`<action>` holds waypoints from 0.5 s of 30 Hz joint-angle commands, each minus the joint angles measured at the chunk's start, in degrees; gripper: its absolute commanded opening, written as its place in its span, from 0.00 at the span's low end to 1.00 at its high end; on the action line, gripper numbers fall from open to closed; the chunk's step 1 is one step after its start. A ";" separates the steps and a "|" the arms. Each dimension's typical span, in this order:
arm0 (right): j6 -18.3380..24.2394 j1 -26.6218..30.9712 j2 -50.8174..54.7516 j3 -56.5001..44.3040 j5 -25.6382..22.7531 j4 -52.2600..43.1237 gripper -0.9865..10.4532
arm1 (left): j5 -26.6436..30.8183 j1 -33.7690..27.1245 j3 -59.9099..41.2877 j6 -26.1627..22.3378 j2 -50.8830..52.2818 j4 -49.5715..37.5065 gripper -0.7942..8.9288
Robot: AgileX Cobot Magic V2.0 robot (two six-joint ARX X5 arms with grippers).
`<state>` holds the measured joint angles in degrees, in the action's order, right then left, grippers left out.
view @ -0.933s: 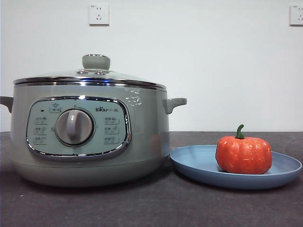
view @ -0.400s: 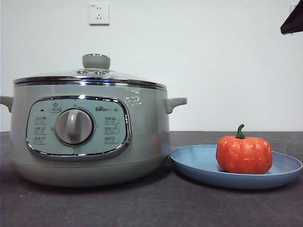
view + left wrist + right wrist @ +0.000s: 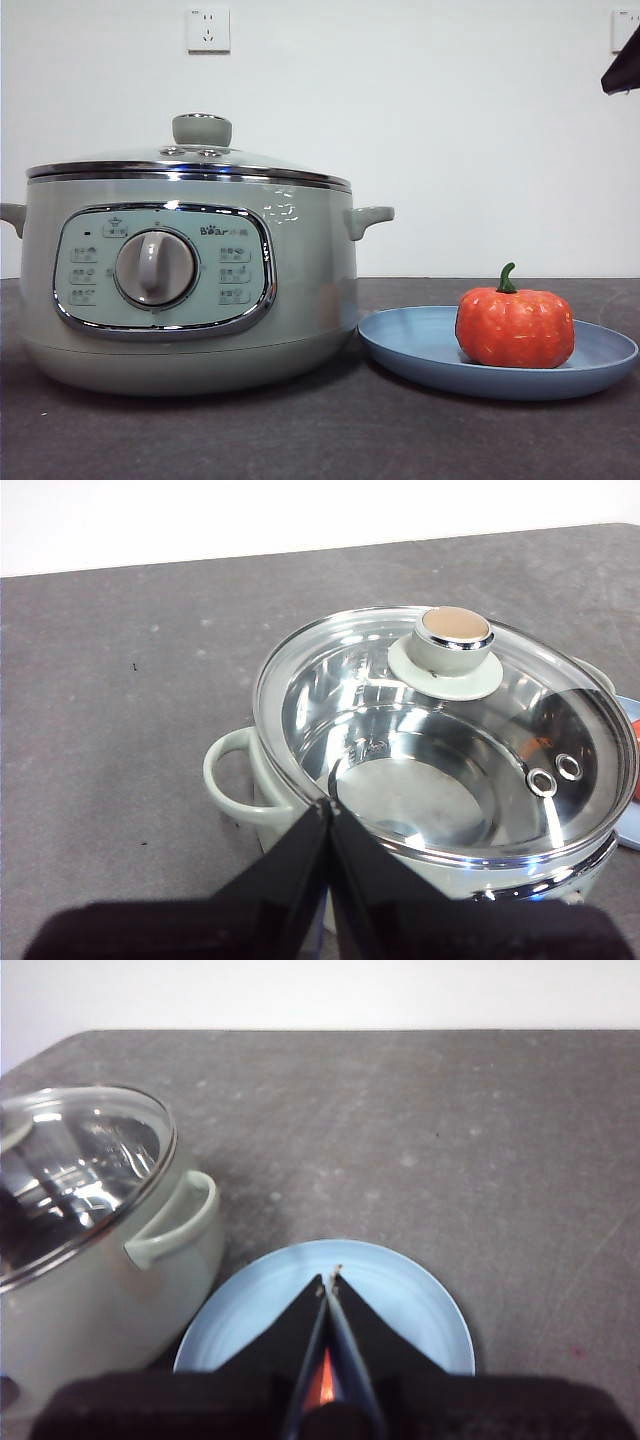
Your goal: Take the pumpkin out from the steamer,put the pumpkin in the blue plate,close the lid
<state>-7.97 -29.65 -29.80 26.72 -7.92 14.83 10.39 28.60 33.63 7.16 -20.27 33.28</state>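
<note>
Pumpkin (image 3: 515,328) sits upright on the blue plate (image 3: 420,345), right of centre; green stem up, tip curling right. Lid (image 3: 190,165) seated level on the steamer (image 3: 185,290), knob up. Left gripper (image 3: 328,810) above the steamer rim, jaws pressed together, empty. Right gripper (image 3: 331,1278) above the plate, jaws pressed together, empty.

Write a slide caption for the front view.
Lid closed on the steamer, pumpkin resting in the blue plate beside it.

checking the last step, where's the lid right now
In the front view the lid sits closed on the steamer, left of the blue plate.
</note>
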 commanded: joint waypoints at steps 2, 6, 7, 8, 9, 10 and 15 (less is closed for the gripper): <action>-0.55 -0.09 0.09 -0.22 -0.09 1.20 0.09 | 0.20 -0.11 -0.15 -1.81 0.07 -0.55 0.08; -0.55 -0.09 0.09 -0.22 -0.09 2.58 0.09 | -0.02 -2.19 -0.17 -8.96 2.32 1.03 0.08; -0.55 -0.09 0.09 -0.22 -0.07 2.67 0.09 | -0.50 -3.54 -0.31 -10.43 3.06 1.05 0.08; -0.55 -0.09 0.09 -0.22 -0.07 2.86 0.09 | -1.99 -5.64 -0.52 -11.52 4.11 0.77 0.08; -0.55 -0.09 0.09 -0.22 -0.09 3.08 0.09 | -4.28 -8.33 -0.98 -12.24 5.27 0.07 0.08; -0.55 -0.09 0.09 -0.22 -0.09 3.34 0.09 | -6.14 -10.88 -1.51 -12.70 6.21 -0.92 0.08; -0.55 -0.09 0.09 -0.22 0.09 4.85 0.09 | -9.35 -24.41 -6.93 -13.27 11.74 -6.49 0.08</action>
<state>-7.97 -29.65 -29.80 26.72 -7.90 19.92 1.39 6.48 28.16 -4.86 -9.26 27.33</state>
